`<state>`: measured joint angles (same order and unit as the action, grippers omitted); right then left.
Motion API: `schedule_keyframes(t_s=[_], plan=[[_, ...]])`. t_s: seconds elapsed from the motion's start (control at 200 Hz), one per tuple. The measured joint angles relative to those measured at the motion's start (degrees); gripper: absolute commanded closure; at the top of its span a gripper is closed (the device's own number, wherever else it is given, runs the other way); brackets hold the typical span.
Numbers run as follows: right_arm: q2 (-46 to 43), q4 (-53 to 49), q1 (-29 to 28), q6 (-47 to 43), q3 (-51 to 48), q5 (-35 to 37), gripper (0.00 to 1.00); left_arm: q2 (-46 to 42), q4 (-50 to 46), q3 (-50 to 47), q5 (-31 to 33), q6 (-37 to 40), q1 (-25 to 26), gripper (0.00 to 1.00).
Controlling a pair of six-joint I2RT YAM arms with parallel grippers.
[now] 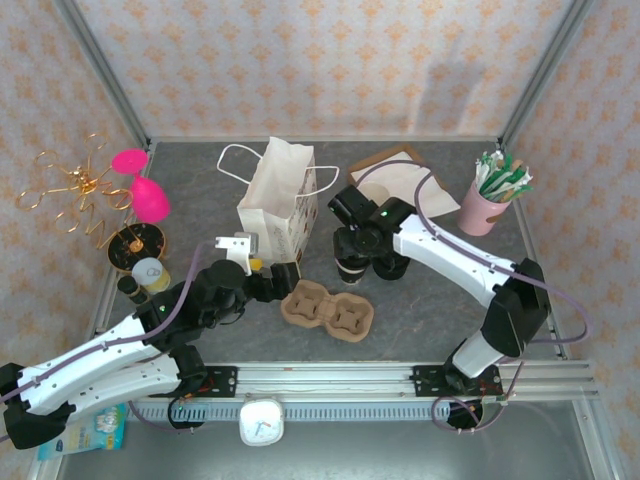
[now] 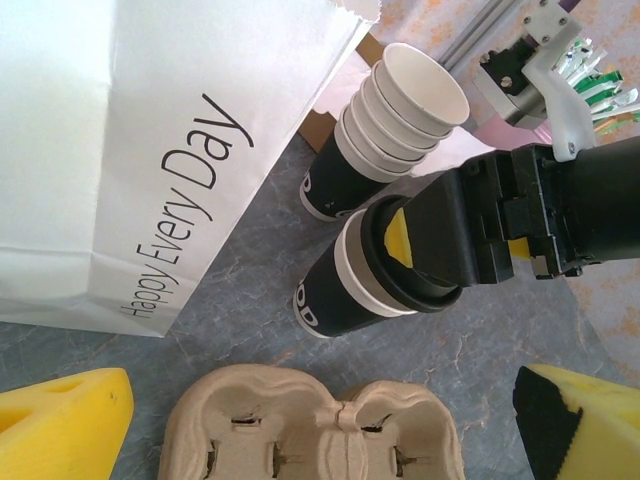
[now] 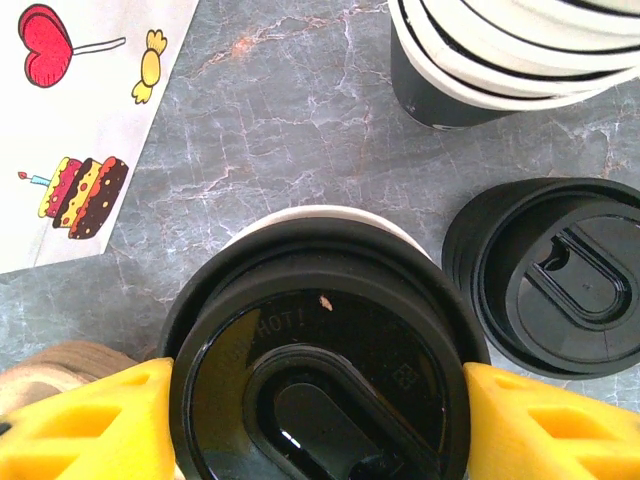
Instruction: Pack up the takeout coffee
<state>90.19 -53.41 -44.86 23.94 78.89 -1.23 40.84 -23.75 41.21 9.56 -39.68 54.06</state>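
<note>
Hovering at left, jaws wide and empty: left gripper (image 1: 258, 268), beside white paper bag (image 1: 280, 200). Standing upright just right of bag, behind cardboard carrier (image 1: 328, 310): takeout coffee (image 2: 335, 300). Clamped across its black lid (image 3: 320, 400) from above: right gripper (image 1: 352, 250), plainly the nearer arm; bag mouth up and leftward.

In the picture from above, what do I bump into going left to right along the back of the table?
gold wire stand → pink balloon shape → white paper bag → brown board with white paper → pink cup of packets
</note>
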Motion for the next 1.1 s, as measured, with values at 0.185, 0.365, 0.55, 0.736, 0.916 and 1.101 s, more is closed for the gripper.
schedule_keyframes(t_s=[0.185,0.365,0.55,0.736,0.916,1.101], plan=[[1.6,0.0,0.0,0.0,0.1,0.0,0.35,0.0,0.0,-0.2,0.2,0.0,0.0,0.01],[1.6,0.0,-0.1,0.0,0.1,0.0,0.35,0.0,0.0,-0.2,0.2,0.0,0.0,0.01],[1.6,0.0,-0.5,0.0,0.1,0.0,0.35,0.0,0.0,-0.2,0.2,0.0,0.0,0.01],[1.7,0.0,-0.5,0.0,0.1,0.3,0.34,0.0,0.0,-0.5,0.2,0.0,0.0,0.01],[2.1,0.3,-0.5,0.0,-0.7,0.9,0.34,0.0,0.0,-0.5,0.2,0.0,0.0,0.01],[2.1,1.5,-0.5,0.0,-1.1,0.9,0.34,0.0,0.0,-0.6,0.2,0.0,0.0,0.01]])
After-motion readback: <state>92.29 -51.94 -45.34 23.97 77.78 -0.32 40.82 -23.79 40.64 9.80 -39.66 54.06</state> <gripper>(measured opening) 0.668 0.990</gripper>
